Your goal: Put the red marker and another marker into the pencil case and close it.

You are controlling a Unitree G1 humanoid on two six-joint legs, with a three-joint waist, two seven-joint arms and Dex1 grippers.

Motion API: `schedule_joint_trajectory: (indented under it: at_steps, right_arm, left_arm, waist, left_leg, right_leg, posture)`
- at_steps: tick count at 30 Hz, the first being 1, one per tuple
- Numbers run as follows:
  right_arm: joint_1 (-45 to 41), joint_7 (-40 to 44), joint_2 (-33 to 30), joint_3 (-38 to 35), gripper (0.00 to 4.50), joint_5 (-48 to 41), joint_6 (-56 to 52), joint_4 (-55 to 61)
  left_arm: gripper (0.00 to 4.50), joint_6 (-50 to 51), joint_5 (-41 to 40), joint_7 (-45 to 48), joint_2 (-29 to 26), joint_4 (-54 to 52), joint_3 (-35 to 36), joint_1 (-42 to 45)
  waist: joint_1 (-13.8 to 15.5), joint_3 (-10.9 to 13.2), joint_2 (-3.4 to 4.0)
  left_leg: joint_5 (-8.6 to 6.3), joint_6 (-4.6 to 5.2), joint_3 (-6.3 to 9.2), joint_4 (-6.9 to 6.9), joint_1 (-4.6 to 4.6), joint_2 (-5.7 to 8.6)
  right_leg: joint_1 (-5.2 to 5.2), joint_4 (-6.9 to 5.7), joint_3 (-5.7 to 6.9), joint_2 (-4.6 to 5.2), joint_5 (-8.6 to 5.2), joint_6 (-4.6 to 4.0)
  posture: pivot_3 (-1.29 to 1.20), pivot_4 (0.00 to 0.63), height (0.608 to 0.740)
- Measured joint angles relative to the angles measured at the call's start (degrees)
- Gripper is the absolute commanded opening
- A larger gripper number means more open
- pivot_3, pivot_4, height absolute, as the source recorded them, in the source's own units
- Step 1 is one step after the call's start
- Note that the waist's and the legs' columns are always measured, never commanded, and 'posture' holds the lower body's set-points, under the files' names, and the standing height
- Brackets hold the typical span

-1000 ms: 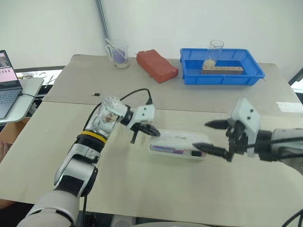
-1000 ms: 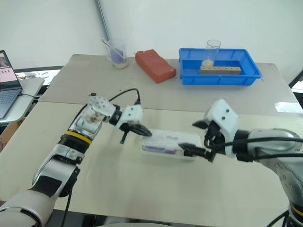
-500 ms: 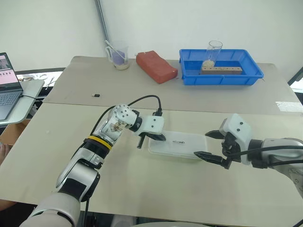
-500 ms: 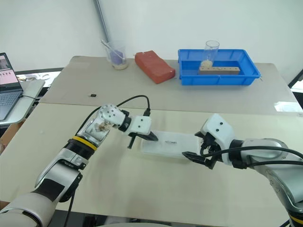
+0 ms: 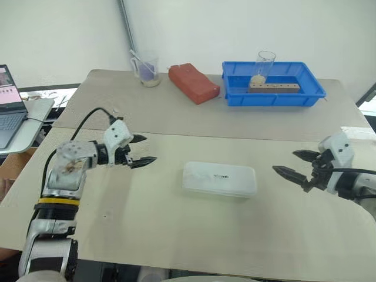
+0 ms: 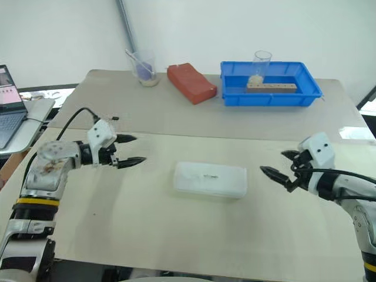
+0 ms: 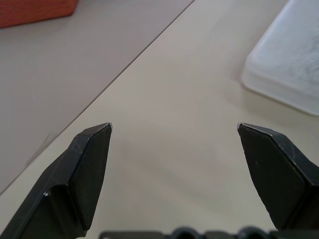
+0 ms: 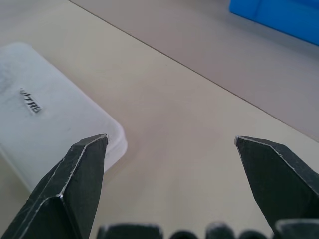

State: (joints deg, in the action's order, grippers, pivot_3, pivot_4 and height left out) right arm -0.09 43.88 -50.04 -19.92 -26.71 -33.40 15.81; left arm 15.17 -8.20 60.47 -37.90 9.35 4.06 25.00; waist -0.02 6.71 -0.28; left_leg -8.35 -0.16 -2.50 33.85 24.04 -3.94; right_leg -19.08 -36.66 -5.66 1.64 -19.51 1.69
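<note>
**Inspector:** The left gripper hangs above the table with its fingers spread wide and nothing between them. The right gripper is likewise released and empty. Each sits well apart from the pencil case, one on either side, both pointing inward toward it.

**Supervisor:** And the case itself?

**Inspector:** It lies flat near the middle of the near table, lid down and flush with the base, the printed lettering facing up. From the right wrist view its rounded corner sits level on the surface, with no gap visible along that edge.

**Supervisor:** The red marker and the other marker?

**Inspector:** Neither lies loose on the table. The frosted lid hides whatever is within, so I cannot confirm the contents by sight. My judgement is that they are inside, since nothing of that description remains outside.

**Supervisor:** Why the arms held off like that?

**Inspector:** Most likely clearance. A closed case needs no holding, and open fingers standing off to each side leave it undisturbed. I judge the task at or near completion.

**Supervisor:** Anything else on the bench?

**Inspector:** At the far side, a blue tray holding a clear glass, a red-brown block beside it, and a cup further left. None is near the case.
</note>
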Motion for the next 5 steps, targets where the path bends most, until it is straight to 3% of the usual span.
schedule_joint_trajectory:
  at_steps: [5]
  right_arm:
    - [-3.6,-5.2,5.3,0.8,4.50,5.5,7.4,-8.7]
  left_arm:
    - [4.38,0.2,-0.1,-7.0,-0.1,-3.2,2.8,-3.0]
  waist:
    - [0.2,-0.1,-0.03]
  left_leg:
    - [0.00,0.00,-0.14,-0.06,0.02,0.07]
  right_leg:
    - [0.04,-0.02,-0.04,0.10,0.00,0.00]
  posture:
    - [0.00,0.150,0.740]
